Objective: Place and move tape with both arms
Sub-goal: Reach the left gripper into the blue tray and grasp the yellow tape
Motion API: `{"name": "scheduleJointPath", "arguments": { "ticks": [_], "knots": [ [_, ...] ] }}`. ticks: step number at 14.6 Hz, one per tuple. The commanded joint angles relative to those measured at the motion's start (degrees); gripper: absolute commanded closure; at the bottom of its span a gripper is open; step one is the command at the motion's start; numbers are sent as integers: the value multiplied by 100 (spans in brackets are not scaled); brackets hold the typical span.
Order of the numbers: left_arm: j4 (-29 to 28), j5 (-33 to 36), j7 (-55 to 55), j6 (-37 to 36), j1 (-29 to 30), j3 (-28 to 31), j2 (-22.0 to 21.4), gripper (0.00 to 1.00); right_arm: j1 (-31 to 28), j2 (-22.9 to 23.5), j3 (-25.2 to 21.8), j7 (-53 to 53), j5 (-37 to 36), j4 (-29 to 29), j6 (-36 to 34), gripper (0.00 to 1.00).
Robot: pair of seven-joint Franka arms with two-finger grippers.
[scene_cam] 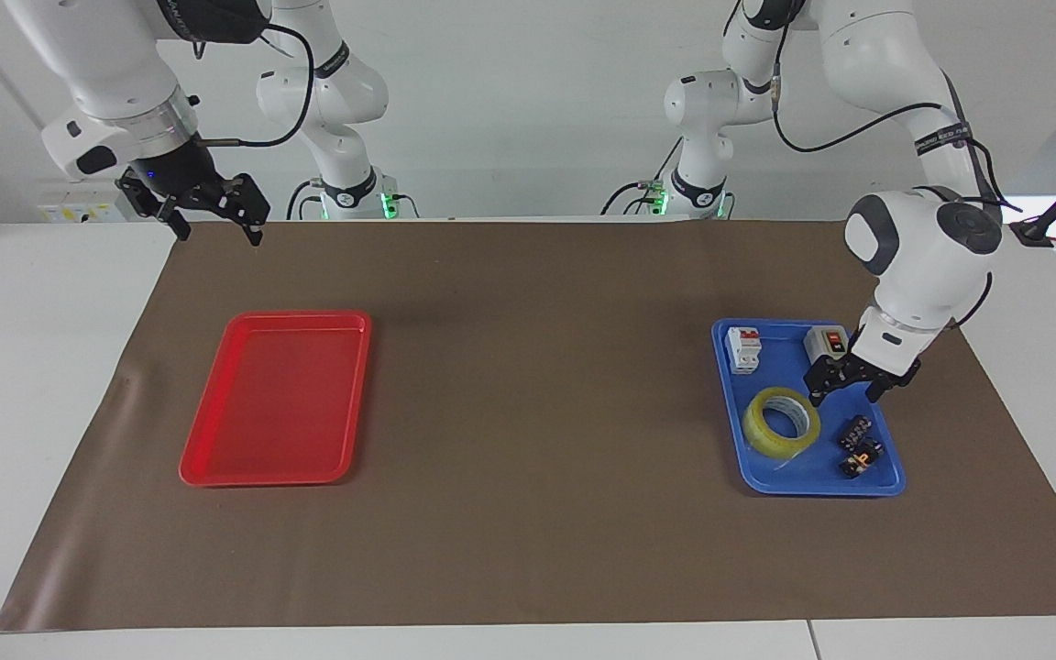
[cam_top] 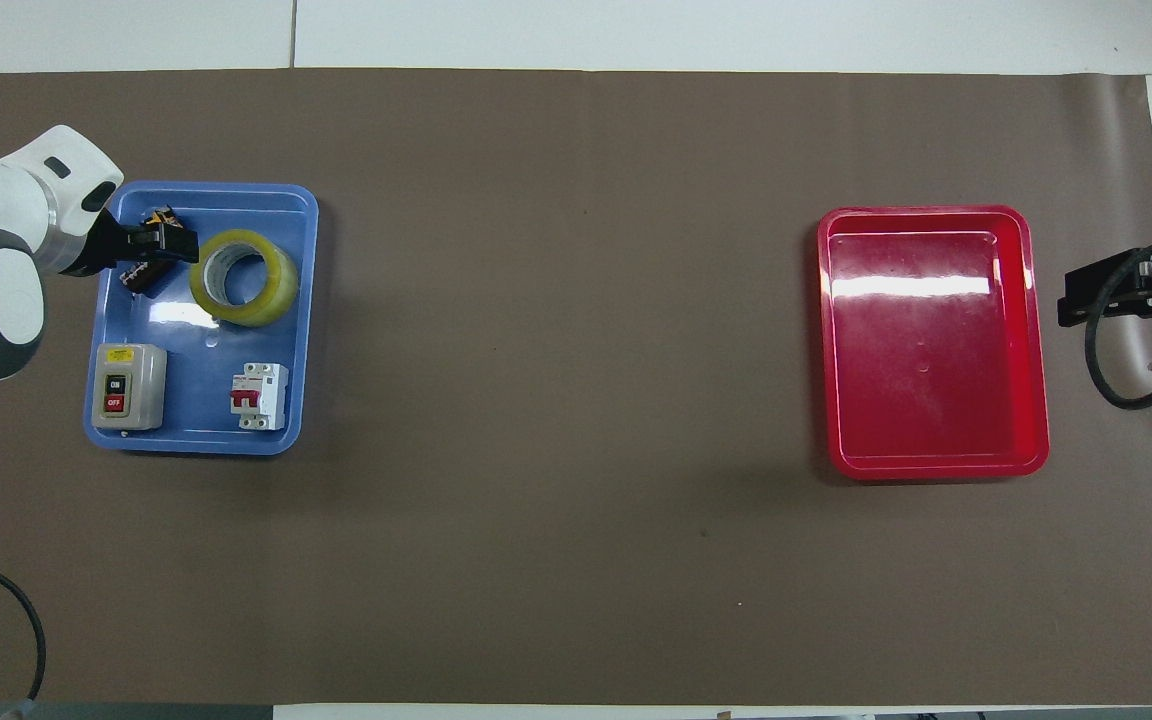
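Observation:
The yellow tape roll (scene_cam: 781,422) lies flat in the blue tray (scene_cam: 808,489); it also shows in the overhead view (cam_top: 243,277). My left gripper (scene_cam: 847,392) is open and hangs low over the blue tray, over the small black parts, just beside the tape and apart from it. In the overhead view the left gripper (cam_top: 168,243) points at the roll's edge. My right gripper (scene_cam: 214,229) is open and empty; it waits raised over the mat's edge near the red tray (scene_cam: 276,399), and shows at the overhead view's edge (cam_top: 1071,295).
The blue tray (cam_top: 206,445) also holds a grey on/off switch box (cam_top: 128,385), a white circuit breaker (cam_top: 258,396) and small black parts (cam_top: 141,273). The red tray (cam_top: 936,340) has nothing in it. The bases of my two arms (scene_cam: 345,110) stand at the robots' edge.

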Motion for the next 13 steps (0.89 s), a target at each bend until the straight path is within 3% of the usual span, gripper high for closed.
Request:
{"name": "scheduleJointPath", "arguments": {
  "ticks": [1,6,7,8,9,10,13],
  "knots": [
    [-168,-74,102,413,-55,11,195,0,-17,-44,-6,-30,15,-24,44,0],
    [-563,-74,93,862,-82,2,337,1,-17,-44,-6,-30,15,-24,44,0],
    [-677,-74,93,958,-82,2,328,11,-17,-44,-6,-30,15,-24,44,0],
    [-713,-74,67,968,-82,2,319,32,-17,-44,-6,-30,15,-24,44,0],
    [-714,-74,-29,925,-90,2,310,78,-17,-44,-6,-30,15,-24,44,0],
    [-714,-74,-239,924,-91,2,310,100,-17,-44,-6,-30,15,-24,44,0],
    [-687,-74,-399,889,-134,2,232,100,-17,-44,-6,-30,15,-24,44,0]
  ]
}}
